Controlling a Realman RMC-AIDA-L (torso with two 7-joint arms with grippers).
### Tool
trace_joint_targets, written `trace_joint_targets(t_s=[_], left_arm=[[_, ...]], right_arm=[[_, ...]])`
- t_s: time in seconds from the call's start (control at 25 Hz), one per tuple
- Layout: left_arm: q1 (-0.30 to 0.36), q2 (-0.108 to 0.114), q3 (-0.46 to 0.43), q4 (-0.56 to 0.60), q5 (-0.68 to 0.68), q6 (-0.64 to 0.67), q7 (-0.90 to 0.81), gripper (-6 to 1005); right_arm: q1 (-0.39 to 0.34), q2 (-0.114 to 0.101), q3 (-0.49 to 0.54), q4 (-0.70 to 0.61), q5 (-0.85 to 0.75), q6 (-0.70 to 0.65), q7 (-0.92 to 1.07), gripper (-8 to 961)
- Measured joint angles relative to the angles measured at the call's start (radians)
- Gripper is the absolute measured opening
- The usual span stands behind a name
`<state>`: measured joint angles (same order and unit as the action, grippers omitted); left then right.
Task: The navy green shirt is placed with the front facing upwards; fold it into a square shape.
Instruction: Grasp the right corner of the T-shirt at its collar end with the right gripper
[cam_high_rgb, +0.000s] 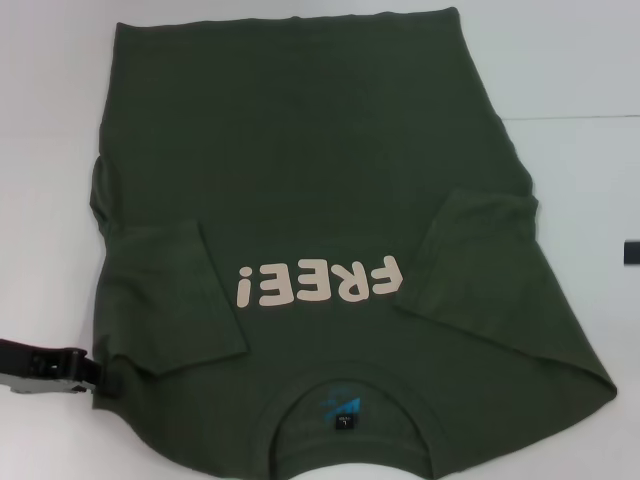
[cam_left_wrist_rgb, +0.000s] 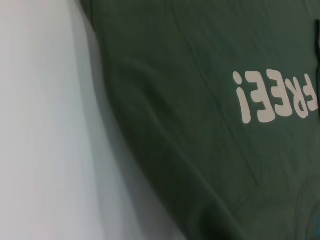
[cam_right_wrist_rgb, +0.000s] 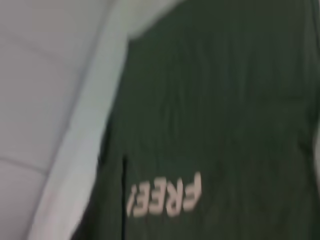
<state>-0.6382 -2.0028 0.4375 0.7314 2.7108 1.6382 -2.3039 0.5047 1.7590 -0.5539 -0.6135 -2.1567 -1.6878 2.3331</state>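
The navy green shirt (cam_high_rgb: 320, 200) lies flat on the white table (cam_high_rgb: 50, 150), front up, with its collar and blue-black neck label (cam_high_rgb: 343, 420) at the near edge. Pale "FREE!" lettering (cam_high_rgb: 318, 283) reads upside down in the head view. Both short sleeves are folded inward onto the body. My left gripper (cam_high_rgb: 92, 372) is low at the near left, right at the shirt's shoulder edge. The left wrist view shows the shirt (cam_left_wrist_rgb: 200, 125) and its side edge against the table. The right wrist view looks down on the shirt (cam_right_wrist_rgb: 210, 115) from above. My right gripper is out of view.
White table surface (cam_high_rgb: 580, 180) runs along both sides of the shirt. A small dark object (cam_high_rgb: 632, 250) pokes in at the right edge of the head view. The shirt's hem reaches the far edge of the picture.
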Motion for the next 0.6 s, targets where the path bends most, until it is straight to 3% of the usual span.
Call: trace_joint_targets(t_s=[0.28,0.6], left_arm=[[0.005,0.003,0.000,0.014,-0.016,0.015,0.020,37],[0.006,0.004,0.001,0.014,-0.016,0.017,0.027,36]], right_arm=[[0.110,-0.015,0.000,-0.070,-0.253,-0.096,0.145,720],[0.110,-0.015,0.005,-0.076,-0.295,-0.104,0.122,746]])
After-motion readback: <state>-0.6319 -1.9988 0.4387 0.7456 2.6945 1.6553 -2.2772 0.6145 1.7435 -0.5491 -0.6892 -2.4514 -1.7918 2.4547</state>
